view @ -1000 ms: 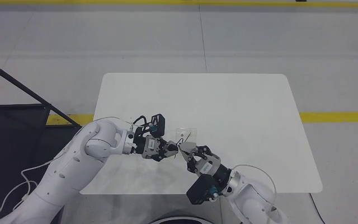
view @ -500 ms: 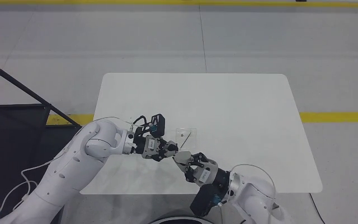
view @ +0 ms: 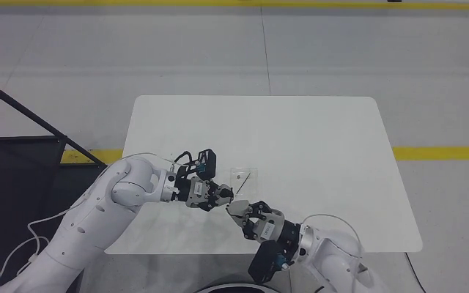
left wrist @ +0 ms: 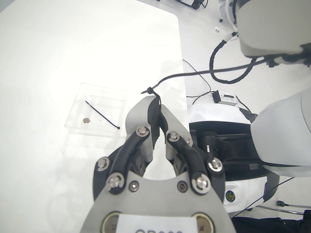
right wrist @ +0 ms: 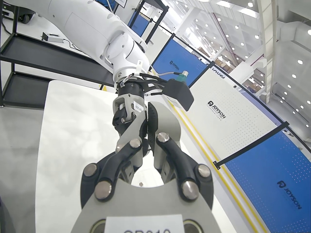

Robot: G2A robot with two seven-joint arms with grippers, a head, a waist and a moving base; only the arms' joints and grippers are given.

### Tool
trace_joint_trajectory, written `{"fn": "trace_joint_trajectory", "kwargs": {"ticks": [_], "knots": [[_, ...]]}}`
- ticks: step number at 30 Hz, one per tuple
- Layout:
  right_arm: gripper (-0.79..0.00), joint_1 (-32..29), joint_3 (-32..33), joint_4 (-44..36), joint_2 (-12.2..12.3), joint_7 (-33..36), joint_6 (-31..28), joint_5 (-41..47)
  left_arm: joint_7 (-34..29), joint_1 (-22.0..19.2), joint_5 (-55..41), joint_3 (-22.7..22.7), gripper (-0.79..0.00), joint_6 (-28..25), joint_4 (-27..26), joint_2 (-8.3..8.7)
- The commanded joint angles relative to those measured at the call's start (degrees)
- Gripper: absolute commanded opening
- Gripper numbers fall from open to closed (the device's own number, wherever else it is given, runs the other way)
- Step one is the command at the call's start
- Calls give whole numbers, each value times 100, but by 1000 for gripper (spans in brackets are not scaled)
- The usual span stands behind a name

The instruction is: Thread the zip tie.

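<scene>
Right pincer (view: 236,209) nearer the robot over the table (view: 330,146) than a second ago.

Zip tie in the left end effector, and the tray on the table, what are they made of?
Zip tie: likely nylon-type plastic, matte black; thin strap bends without kinking. Tray: probably clear glossy plastic or acrylic; the white table shows through its walls.

A white table (view: 315,146) with rounded corners stands on a pale grey floor (view: 220,51) crossed by a yellow line (view: 432,152). On the table's half nearer the robot, a small, clear, shallow tray (left wrist: 109,104) lies flat. Inside it are a black zip tie (left wrist: 100,115), laid diagonally, and a tiny brownish speck (left wrist: 86,120), possibly a scrap of debris.
</scene>
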Motion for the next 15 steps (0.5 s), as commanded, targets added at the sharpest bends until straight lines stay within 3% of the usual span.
{"fn": "trace_joint_trajectory", "kwargs": {"ticks": [1,15], "knots": [[-785,25,-9,-1,3,20,-41,1,0,0,0,0,-785,0,0,0],[-785,150,-139,2,38,254,-511,-107,0,0,0,0,-785,0,0,0]]}}
